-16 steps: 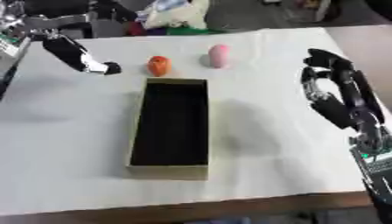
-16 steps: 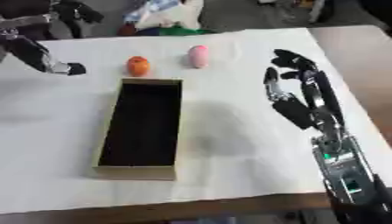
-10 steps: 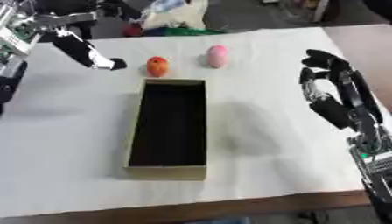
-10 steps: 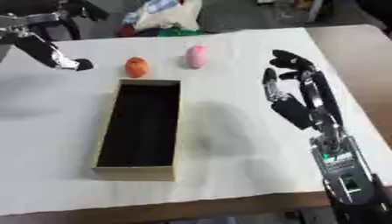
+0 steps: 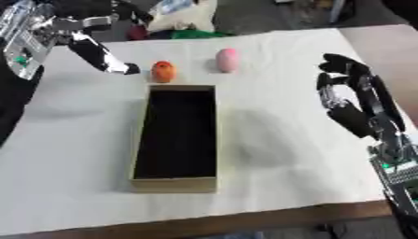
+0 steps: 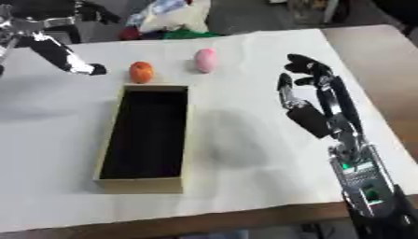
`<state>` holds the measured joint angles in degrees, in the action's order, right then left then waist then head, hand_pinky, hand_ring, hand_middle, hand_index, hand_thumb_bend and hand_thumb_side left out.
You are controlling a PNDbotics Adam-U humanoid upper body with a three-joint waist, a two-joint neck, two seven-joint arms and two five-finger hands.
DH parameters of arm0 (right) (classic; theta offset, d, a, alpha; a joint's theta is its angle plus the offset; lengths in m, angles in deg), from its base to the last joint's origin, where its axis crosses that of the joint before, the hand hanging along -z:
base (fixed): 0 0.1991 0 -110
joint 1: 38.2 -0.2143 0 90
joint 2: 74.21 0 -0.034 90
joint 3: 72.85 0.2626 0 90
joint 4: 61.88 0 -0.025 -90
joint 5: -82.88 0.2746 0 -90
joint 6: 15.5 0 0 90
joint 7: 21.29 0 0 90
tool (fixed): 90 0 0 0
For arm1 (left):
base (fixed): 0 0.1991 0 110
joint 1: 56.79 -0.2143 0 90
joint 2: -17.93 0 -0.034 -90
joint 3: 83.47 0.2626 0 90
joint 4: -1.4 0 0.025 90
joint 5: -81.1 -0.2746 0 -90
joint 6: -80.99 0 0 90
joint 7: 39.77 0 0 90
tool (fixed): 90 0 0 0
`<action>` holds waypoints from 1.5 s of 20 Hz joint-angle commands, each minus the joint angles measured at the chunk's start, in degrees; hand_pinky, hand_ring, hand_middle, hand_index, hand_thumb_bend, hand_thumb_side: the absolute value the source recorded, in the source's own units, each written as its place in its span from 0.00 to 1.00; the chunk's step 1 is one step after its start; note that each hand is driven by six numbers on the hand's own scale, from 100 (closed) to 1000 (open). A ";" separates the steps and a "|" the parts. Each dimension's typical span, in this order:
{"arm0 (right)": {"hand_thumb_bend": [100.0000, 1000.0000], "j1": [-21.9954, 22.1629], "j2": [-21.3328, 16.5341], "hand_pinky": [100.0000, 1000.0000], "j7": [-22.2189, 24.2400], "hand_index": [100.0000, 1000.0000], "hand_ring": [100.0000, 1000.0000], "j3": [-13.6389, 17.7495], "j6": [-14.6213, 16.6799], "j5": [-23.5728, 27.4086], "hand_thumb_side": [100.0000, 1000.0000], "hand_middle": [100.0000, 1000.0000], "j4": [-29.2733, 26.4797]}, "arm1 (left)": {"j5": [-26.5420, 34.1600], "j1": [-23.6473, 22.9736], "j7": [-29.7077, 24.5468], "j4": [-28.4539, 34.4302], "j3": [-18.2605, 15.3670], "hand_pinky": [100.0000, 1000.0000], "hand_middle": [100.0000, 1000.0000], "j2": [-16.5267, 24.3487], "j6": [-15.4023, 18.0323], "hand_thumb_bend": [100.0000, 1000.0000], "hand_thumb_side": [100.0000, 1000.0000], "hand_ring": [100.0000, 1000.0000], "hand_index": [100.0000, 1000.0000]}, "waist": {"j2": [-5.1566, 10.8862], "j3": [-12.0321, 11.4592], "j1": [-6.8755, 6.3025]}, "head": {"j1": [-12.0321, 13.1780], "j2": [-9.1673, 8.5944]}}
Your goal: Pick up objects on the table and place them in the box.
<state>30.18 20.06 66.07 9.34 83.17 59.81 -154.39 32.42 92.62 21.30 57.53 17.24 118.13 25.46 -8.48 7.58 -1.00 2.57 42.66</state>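
The orange object is parked on the table just beyond the box, right beside the open left hand. The right hand, also open, is kept well away.

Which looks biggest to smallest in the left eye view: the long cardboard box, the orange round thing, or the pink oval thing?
1. Long open cardboard box, by far the largest.
2 and 3. Orange round object and pink oval object: they look about alike, so I can't rank them.
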 commanded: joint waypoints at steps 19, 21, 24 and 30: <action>0.00 -0.84 -0.97 0.68 0.15 0.87 0.80 -0.09 0.25 1.08 0.68 0.69 0.01 | -20.24 3.76 8.73 -14.42 -7.38 0.82 0.85 -3.59 -1.01 0.37 0.39 0.84 1.00 | -0.61 1.46 -0.13 | -0.13 -1.49; 0.00 -0.89 -0.94 0.68 0.20 0.87 0.80 -0.12 0.28 1.13 0.68 0.69 0.02 | -20.85 3.89 10.28 -14.72 -7.71 0.82 0.84 -4.02 -1.77 0.35 0.35 0.84 0.99 | -0.73 1.59 -0.10 | -0.13 -1.58; 0.00 -0.96 -0.95 0.68 0.28 0.87 0.80 -0.16 0.33 1.23 0.68 0.69 0.06 | -22.03 4.05 12.22 -15.24 -7.82 0.81 0.84 -4.70 -2.49 0.33 0.32 0.83 0.99 | -0.92 1.76 -0.09 | -0.09 -1.78; 0.00 -1.09 -0.91 0.68 0.44 0.87 0.80 -0.28 0.44 1.46 0.68 0.69 0.08 | -25.35 4.29 16.18 -16.04 -7.99 0.81 0.83 -6.20 -3.90 0.32 0.28 0.83 0.98 | -1.36 2.04 -0.14 | 0.09 -1.95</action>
<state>30.07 20.00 66.41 8.99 83.37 60.82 -153.74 7.75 95.19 36.45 41.05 10.16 111.37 21.86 -10.68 9.55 -1.16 2.58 41.24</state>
